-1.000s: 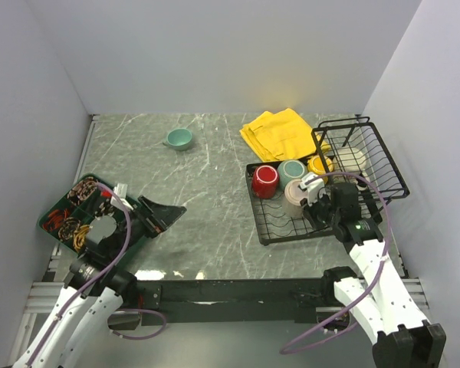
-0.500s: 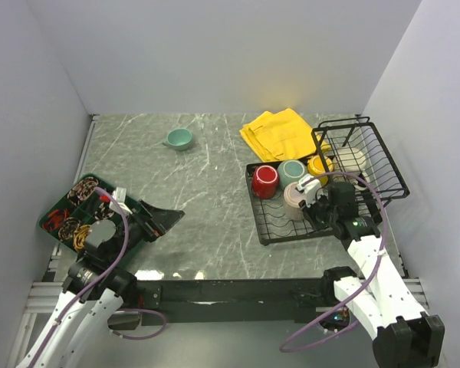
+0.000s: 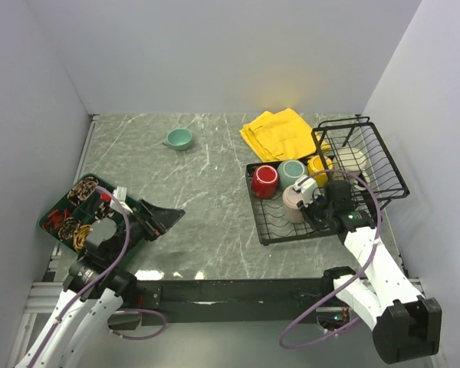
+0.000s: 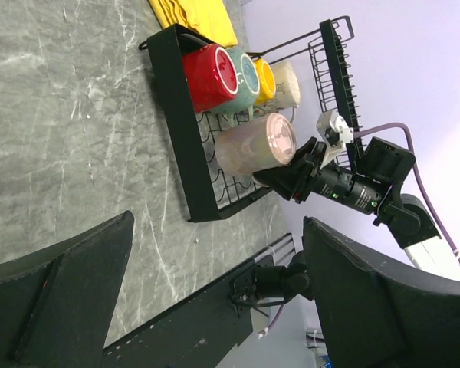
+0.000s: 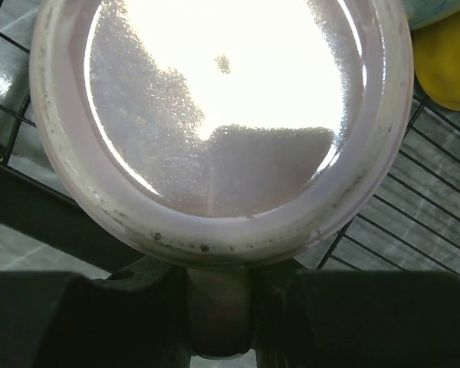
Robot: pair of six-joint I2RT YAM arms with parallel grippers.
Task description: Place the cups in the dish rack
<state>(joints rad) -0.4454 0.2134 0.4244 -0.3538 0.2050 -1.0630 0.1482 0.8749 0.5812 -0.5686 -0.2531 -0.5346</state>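
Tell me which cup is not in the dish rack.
The small teal cup, alone on the table at the back left; the others are in the dish rack.

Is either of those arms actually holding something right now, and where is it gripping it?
The right fingers pinch the beige-pink ceramic mug by its handle; the left fingers hold nothing.

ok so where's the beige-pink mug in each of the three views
top external: the beige-pink mug is right of centre, in the near part of the dish rack.
left wrist: upper middle, just inside the rack's black wall, base facing the picture's right.
right wrist: it fills most of the frame, seen base-on.
shared landmark: the yellow mug, in the rack beyond it.
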